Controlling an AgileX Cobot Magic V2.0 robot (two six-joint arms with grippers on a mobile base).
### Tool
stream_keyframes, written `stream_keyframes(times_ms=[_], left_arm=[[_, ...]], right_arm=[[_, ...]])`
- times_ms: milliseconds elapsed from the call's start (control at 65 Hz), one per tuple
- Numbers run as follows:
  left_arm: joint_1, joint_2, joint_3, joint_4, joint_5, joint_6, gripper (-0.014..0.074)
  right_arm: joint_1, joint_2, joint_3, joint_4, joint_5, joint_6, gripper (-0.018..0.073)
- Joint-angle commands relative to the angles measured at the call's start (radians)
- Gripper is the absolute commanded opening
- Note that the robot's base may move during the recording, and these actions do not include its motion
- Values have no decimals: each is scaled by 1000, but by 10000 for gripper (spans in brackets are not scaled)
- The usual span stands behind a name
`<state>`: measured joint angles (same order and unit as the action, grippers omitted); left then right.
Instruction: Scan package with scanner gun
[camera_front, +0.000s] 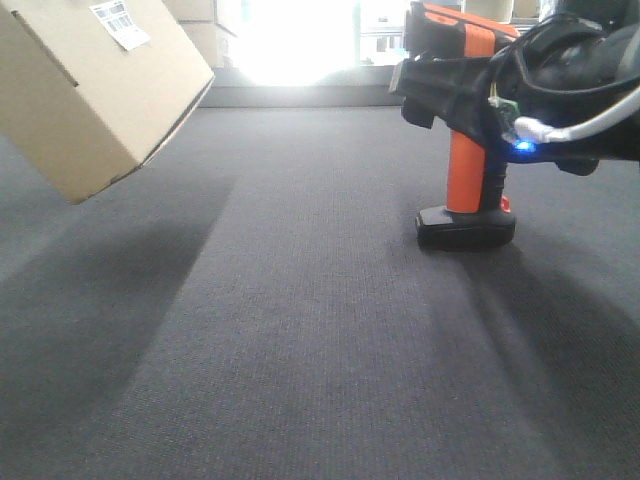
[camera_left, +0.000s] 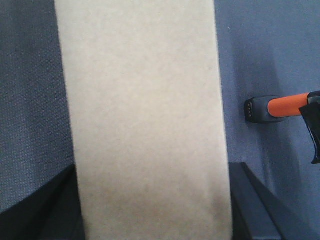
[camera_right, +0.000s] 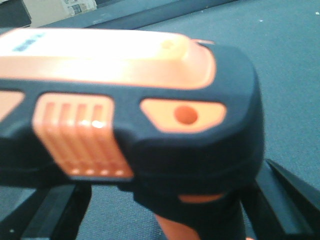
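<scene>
In the front view I hold the package (camera_front: 95, 95) clear of the counter (camera_front: 300, 350) and tilted. Its white label (camera_front: 120, 22) faces up and rightward, I judge so the scanner gun (camera_front: 465, 130) can read it. The gun stands on its base, with my right pincer (camera_front: 545, 95) around its head.

In the left wrist view, my left pincer (camera_left: 152, 215) is spread wide and clamps the package's sides.

In the right wrist view, the right pincer (camera_right: 170, 215) flanks the gun's body but is not yet gripping it.

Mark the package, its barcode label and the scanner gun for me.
package (camera_front: 130, 90): front-facing view, on its tan cardboard face.
barcode label (camera_front: 120, 22): front-facing view, middle of the white sticker.
scanner gun (camera_front: 463, 170): front-facing view, on the orange handle.
</scene>
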<state>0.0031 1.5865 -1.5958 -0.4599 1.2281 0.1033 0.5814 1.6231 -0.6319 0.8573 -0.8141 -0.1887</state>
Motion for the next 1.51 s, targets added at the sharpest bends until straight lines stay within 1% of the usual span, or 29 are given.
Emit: stream_keyframes(times_ms=[0,92,431,584,830,1199,1492], left_arm=[[3,-14,-1,-27,-7,1,-111],[3,-14,-1,-27,-7,1,-111],[3,-14,-1,-27,-7,1,-111],[3,-14,-1,-27,-7,1,-111],[3,-14,-1,-27,-7,1,-111],[3,-14,-1,-27,-7,1,-111],[3,-14,-1,-27,-7,1,-111]], right_arm=[[1,11,-7,-7,-24,-6,487],[1,11,-7,-7,-27,-31,487],[1,11,-7,-7,-63,-43,487],[1,11,-7,-5,-83,-69,487],[1,11,-7,48,-91,-70,487],[-1,12,-9,47,-97,-70,487],[-1,59,-65,56,-75,-70,487]])
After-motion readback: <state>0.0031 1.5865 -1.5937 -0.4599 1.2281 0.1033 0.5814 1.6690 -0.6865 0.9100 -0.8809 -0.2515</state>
